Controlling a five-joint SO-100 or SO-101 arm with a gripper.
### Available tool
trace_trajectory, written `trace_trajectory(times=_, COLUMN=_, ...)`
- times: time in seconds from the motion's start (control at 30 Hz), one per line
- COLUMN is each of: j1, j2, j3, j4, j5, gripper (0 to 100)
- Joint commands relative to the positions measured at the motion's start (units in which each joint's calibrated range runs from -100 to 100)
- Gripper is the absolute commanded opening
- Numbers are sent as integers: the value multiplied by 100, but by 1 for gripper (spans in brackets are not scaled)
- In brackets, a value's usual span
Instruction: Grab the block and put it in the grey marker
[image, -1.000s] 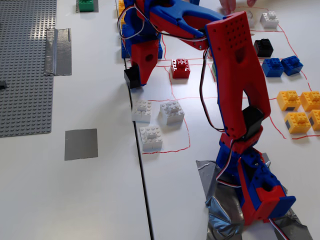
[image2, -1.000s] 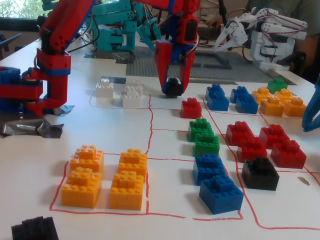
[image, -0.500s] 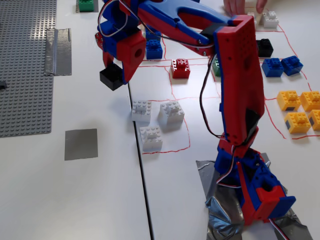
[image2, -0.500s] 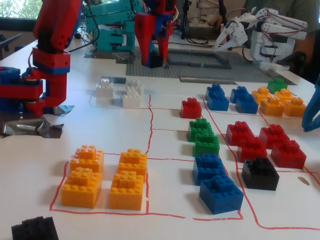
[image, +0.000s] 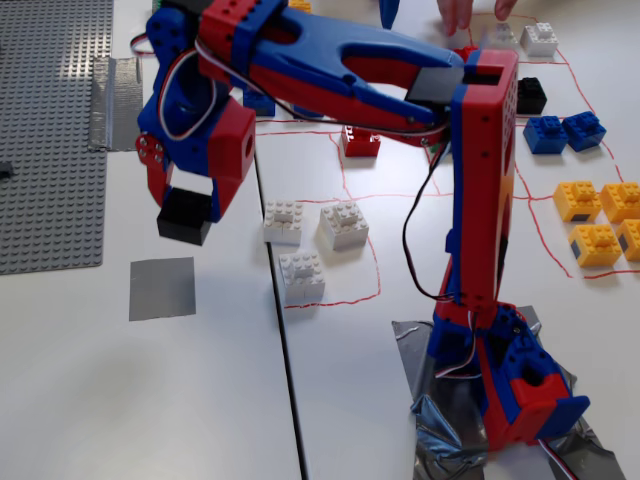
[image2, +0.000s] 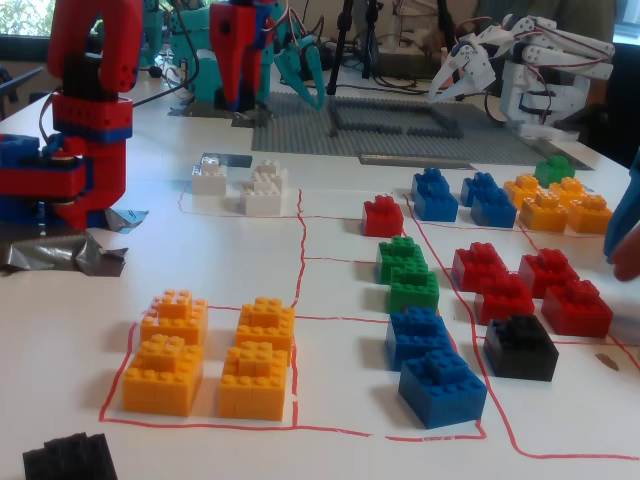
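Above the white table (image: 150, 400), in a fixed view from overhead, the red-and-blue arm reaches to the left of its taped-down base, and the gripper (image: 186, 205) hangs with its fingers clamped on the block (image: 184, 216), a small black brick held clear of the tabletop. The block sits just above and slightly to the right of the grey marker (image: 162, 288), a flat square of tape lying on the table, and the two are near each other but not touching. To the right of the gripper lie three white bricks (image: 300, 275) inside a red-lined area, and a red brick (image: 360, 142) shows beyond them, partly behind the arm. A large grey baseplate (image: 50, 130) fills the upper left, with a shiny tape strip (image: 118, 88) along its edge. In a fixed view from table level, the gripper (image2: 236, 95) points down at the far side of the table; the block cannot be made out there.
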Motion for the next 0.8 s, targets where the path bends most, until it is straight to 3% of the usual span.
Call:
trace_trajectory(times=0.0, j1=-185, j2=-673, j3=-18, j4=-190, j5=98, gripper=0)
trace_trajectory(times=0.77, j1=-362, j2=-541, j3=1798, j4=-1716, j5=454, gripper=1)
